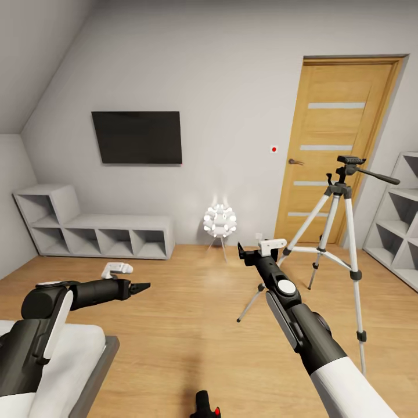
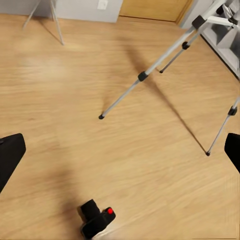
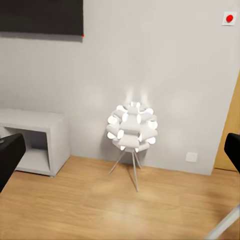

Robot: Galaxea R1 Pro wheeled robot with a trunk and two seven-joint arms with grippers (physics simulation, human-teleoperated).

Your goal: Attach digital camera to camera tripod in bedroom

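Okay, I'm sizing up the bedroom before reaching for anything.
camera: digital camera (image 2: 96, 218) is lying on the plank floor, close in front of the base, well apart from the tripod feet; I'm also seeing it at the bottom edge of the head view (image 1: 206, 404).
tripod: camera tripod (image 1: 339, 232) is standing upright by the wooden door (image 1: 339, 145), head and pan handle up top, legs splayed.
left hand: left hand (image 1: 138, 287) is hanging over the floor, fingers (image 2: 10, 155) wide apart, holding nothing.
right hand: right hand (image 1: 255, 254) is pointing toward the flower lamp (image 3: 132, 127), open and empty.
handling: I'm judging the camera as small, rigid, fairly light; matte black shell should grip well. I'm planning to pinch across the body sides, staying off the stubby lens and the red button.
tripod feel: thin silver legs, black joints; I'm expecting it to tip if pushed from the side.
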